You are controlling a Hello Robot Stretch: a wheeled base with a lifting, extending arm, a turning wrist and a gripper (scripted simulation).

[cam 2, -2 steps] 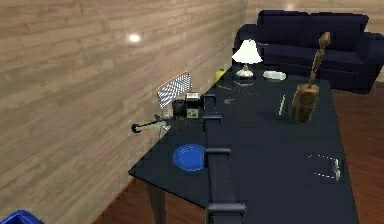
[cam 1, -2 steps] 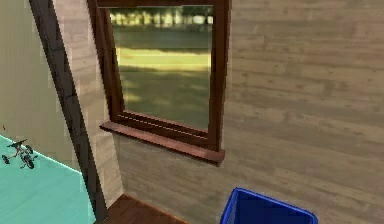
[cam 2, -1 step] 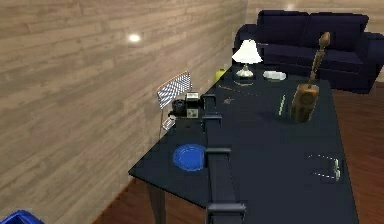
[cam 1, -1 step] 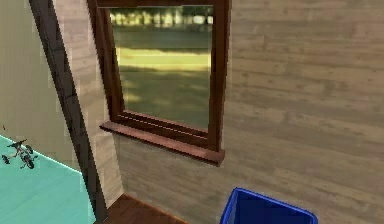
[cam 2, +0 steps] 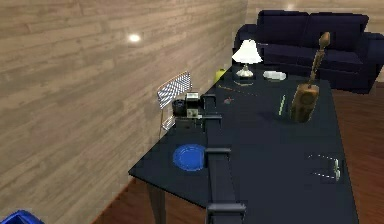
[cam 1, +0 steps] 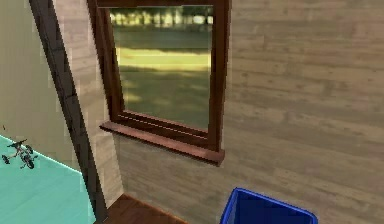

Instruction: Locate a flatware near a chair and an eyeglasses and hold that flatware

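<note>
A dark table (cam 2: 270,150) runs up the arm side view. My arm (cam 2: 222,165) reaches over its left part, and the gripper (cam 2: 181,108) sits near the table's left edge beside two white marker squares (cam 2: 193,99). A light slatted chair back (cam 2: 172,95) stands right behind the gripper, so I cannot tell whether it holds anything. A thin upright sliver (cam 2: 283,103), possibly flatware, lies near a wooden guitar-like object. A pale wire shape (cam 2: 325,168), perhaps eyeglasses, lies at the table's right.
On the table are a blue plate (cam 2: 188,157), a white-shaded lamp (cam 2: 246,55) and a small white dish (cam 2: 273,75). A dark blue sofa (cam 2: 310,35) stands beyond. Ahead are a wooden wall with a window (cam 1: 165,70), a blue bin (cam 1: 265,210) and a teal surface (cam 1: 40,195).
</note>
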